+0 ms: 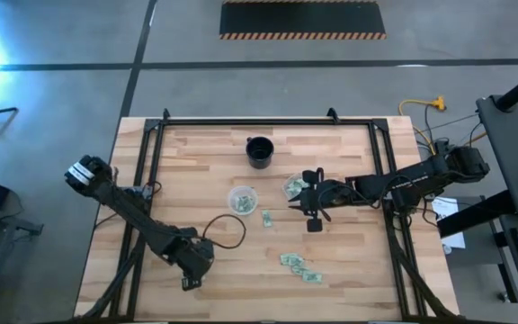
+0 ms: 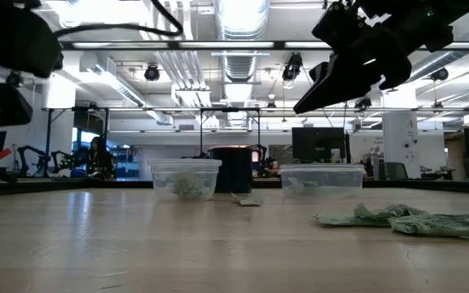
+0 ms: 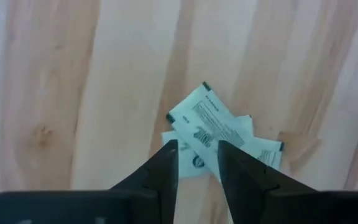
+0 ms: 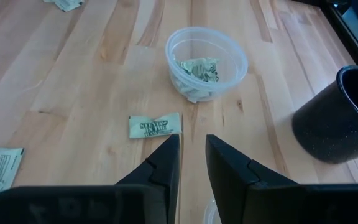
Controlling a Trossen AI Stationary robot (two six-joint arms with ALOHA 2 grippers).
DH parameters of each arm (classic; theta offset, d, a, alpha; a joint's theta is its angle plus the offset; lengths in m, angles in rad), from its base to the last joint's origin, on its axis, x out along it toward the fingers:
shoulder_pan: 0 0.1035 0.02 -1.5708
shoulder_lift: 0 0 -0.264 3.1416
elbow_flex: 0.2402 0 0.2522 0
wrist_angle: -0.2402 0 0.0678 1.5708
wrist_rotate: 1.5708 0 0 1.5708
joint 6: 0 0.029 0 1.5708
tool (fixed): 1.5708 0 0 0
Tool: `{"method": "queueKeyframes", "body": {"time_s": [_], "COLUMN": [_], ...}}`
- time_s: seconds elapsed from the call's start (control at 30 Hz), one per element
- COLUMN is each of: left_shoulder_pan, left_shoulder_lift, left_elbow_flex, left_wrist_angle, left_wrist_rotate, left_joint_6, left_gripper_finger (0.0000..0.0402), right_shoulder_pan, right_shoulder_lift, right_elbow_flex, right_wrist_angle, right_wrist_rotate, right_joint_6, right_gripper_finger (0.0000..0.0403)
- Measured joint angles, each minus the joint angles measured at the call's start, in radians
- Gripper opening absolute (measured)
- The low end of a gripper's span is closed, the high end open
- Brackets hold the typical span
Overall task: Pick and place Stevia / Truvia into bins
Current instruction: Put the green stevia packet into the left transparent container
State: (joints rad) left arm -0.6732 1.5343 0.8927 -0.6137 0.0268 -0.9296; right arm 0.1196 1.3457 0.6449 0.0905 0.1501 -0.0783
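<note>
Green-and-white sweetener packets lie flat on the wooden table: a small heap (image 1: 299, 264) (image 2: 405, 220) (image 3: 222, 134) toward the near right, another under my left gripper, and one single packet (image 1: 266, 218) (image 4: 156, 126). Two clear cups stand mid-table, the left one (image 1: 242, 200) (image 4: 205, 62) and the right one (image 1: 295, 187) (image 2: 322, 179), each with packets inside. My right gripper (image 1: 302, 200) (image 4: 192, 140) hovers by the right cup's near side, raised, its fingers a narrow gap apart and empty. My left gripper (image 1: 190, 281) (image 3: 197, 149) moves low over the table near the near-left edge, fingers slightly apart, pointing down at the heap beneath it.
A black round cup (image 1: 259, 151) (image 4: 340, 115) stands behind the clear cups, toward the far edge. A black metal frame (image 1: 259, 121) borders the table's far side and both flanks. Bare wood lies between the left gripper and the near-right heap.
</note>
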Motion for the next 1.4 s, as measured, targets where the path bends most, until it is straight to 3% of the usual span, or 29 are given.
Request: {"method": "queueKeyframes", "body": {"time_s": [0.17,0.5,0.67,1.4], "left_shoulder_pan": [-0.014,-0.016,-0.017,-0.018], "left_shoulder_lift": [-0.03,0.046,0.068,0.085], "left_elbow_flex": [-0.001,-0.014,-0.015,-0.016], "left_wrist_angle": [0.006,0.034,0.038,0.045], "left_wrist_rotate": [0.007,0.046,0.065,0.017], "left_joint_6": [0.001,-0.009,-0.008,-0.008], "left_gripper_finger": [0.0144,0.0289,0.0333,0.0331], "right_shoulder_pan": [0.0,0.0,0.0,0.0], "right_shoulder_lift": [0.0,0.0,0.0,-0.001], "right_elbow_flex": [0.0,0.0,0.0,-0.008], "right_wrist_angle": [0.003,0.001,0.001,-0.002], "right_wrist_rotate": [0.0,0.0,0.0,0.0], "right_joint_6": [-0.005,-0.005,-0.007,0.0], "right_gripper_finger": [0.0068,0.0068,0.0068,0.0068]}}
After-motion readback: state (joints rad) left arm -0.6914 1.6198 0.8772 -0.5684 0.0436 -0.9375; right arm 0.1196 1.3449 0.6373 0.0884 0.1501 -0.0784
